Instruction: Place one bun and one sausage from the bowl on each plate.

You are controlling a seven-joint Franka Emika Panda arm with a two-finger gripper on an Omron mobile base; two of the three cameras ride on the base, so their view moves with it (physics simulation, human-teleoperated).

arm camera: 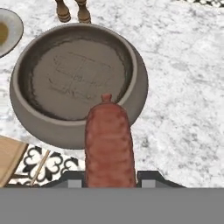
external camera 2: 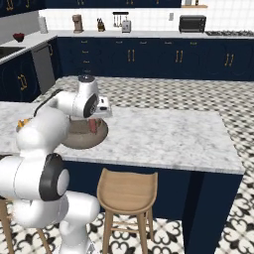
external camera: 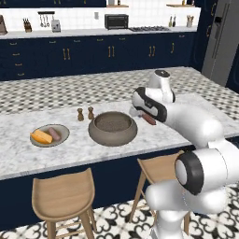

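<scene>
My gripper [external camera: 147, 116] is shut on a reddish-brown sausage [external camera: 149, 119], held in the air just right of the dark stone bowl [external camera: 113, 139]. In the hand view the sausage [arm camera: 109, 144] sticks out between the fingertips [arm camera: 151, 178] over the bowl's near rim [arm camera: 65, 127], and the bowl's inside looks bare. The right base view shows the sausage [external camera 2: 93, 126] hanging under the hand above the bowl [external camera 2: 79, 141]. At the left, the grey-tan plate [external camera: 64, 131] carries a bun [external camera: 41, 137] and a second sausage [external camera: 54, 134].
Two small brown shakers [external camera: 85, 113] stand behind the bowl on the marble counter [external camera: 140, 149]. Wooden stools [external camera: 63, 196] [external camera: 161, 168] sit under the counter's front edge. To the right of the bowl the counter [external camera 2: 163, 134] is bare marble.
</scene>
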